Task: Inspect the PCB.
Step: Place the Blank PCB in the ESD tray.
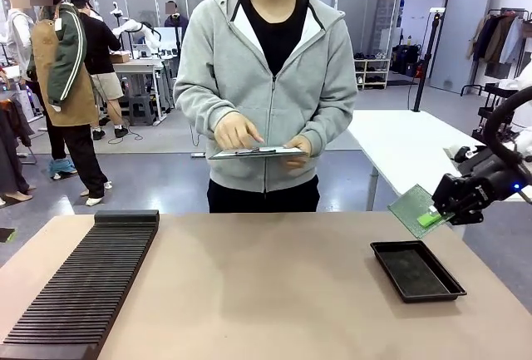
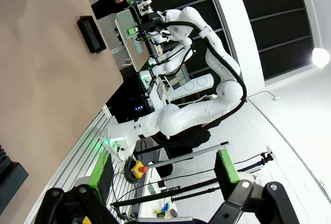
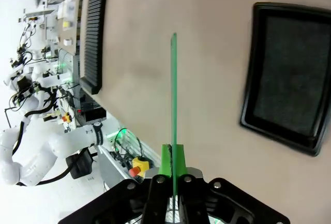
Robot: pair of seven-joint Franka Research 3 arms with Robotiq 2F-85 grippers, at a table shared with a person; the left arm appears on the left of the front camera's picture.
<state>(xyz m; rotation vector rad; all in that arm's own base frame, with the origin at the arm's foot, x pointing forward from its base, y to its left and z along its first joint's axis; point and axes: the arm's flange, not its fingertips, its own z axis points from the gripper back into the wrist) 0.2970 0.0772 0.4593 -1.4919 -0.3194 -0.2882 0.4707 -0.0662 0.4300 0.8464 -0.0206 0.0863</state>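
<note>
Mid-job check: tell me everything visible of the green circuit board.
The thin flat green rectangular circuit board looks rigid, its face dotted with detail too small to read. The right hand is shut on its lower right edge, nothing else touching it. It hangs tilted in the air near the far end of the shallow black rectangular tray, clear of the beige table. In the right wrist view it shows edge-on, a straight thin green line.

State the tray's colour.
Black. The tray shows best in the right wrist view.
</note>
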